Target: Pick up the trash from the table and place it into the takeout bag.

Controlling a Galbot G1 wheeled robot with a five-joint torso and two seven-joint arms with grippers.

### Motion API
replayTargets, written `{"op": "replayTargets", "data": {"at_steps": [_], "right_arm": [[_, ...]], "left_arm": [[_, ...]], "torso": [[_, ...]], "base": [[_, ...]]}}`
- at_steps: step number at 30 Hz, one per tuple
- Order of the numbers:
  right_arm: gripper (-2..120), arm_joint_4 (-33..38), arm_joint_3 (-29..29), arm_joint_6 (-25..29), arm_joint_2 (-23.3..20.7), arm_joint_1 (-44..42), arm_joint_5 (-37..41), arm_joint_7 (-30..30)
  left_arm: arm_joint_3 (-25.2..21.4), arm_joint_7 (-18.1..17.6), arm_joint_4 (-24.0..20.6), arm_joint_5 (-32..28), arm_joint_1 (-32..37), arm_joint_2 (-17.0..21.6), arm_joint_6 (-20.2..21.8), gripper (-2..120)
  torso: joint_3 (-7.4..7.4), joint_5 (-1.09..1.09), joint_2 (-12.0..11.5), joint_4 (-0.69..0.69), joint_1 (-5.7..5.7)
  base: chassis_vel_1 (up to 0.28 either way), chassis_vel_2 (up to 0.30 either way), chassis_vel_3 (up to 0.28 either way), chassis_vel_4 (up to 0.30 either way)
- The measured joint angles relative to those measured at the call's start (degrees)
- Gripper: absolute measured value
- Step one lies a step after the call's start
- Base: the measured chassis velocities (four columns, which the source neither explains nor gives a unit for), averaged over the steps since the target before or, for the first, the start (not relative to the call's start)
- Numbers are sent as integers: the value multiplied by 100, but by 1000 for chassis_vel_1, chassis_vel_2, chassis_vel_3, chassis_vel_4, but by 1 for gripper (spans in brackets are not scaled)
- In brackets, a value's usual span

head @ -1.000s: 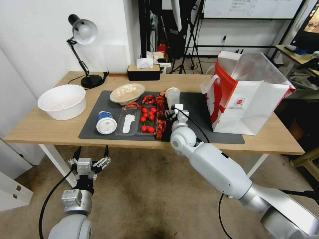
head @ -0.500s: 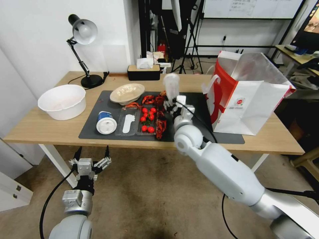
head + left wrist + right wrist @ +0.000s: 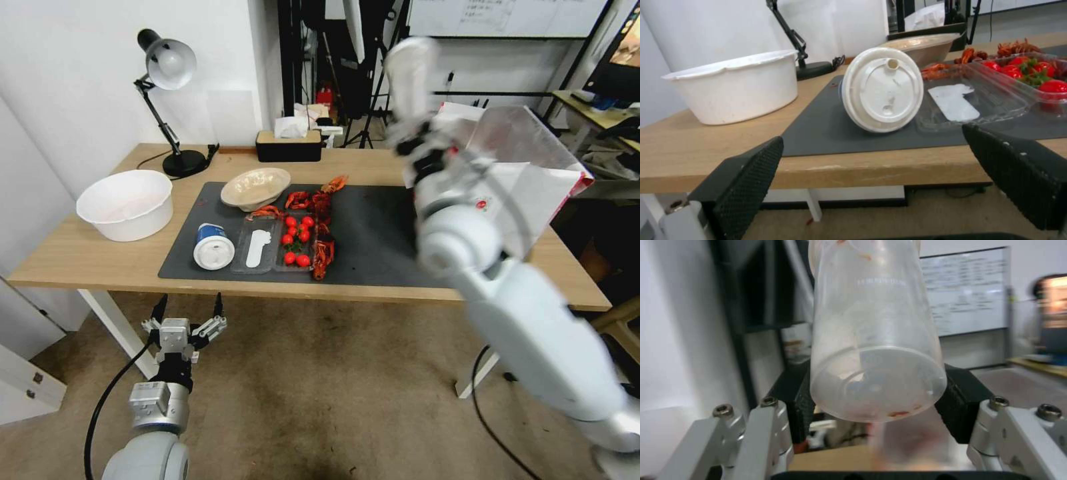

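over the table (image 3: pixel 93 260) my right gripper (image 3: pixel 419 148) is clamped on the cup (image 3: pixel 408 73), upright and raised just beside the bag (image 3: pixel 533 193) mouth, while my left gripper (image 3: pixel 188 319) hangs spread far to the left of the bag.

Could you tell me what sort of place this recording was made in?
Probably a lab or studio workspace, not a home: a whiteboard on the back wall, black tripod stands behind the table, and a monitor on a side desk.
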Motion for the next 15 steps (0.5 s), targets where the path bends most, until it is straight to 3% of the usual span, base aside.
{"op": "replayTargets", "data": {"at_steps": [3, 6, 12, 15], "right_arm": [[54, 312, 726, -441, -532, -86, 213, 535], [54, 333, 1008, -639, -706, -175, 389, 767], [54, 300, 1207, -802, -791, -263, 512, 913], [66, 214, 1492, -1150, -835, -397, 814, 1181]], "left_arm": [[25, 2, -3, 21, 2, -11, 0, 100], [49, 3, -3, 51, 0, -23, 0, 100], [74, 5, -3, 76, 2, -39, 0, 100], [87, 6, -7, 99, 25, -43, -10, 100]], "torso": [[0, 0, 0, -2, 0], [0, 0, 0, -1, 0], [0, 0, 0, -2, 0], [1, 1, 0, 0, 0]], "base": [[0, 0, 0, 0], [0, 0, 0, 0], [0, 0, 0, 0], [0, 0, 0, 0]]}}
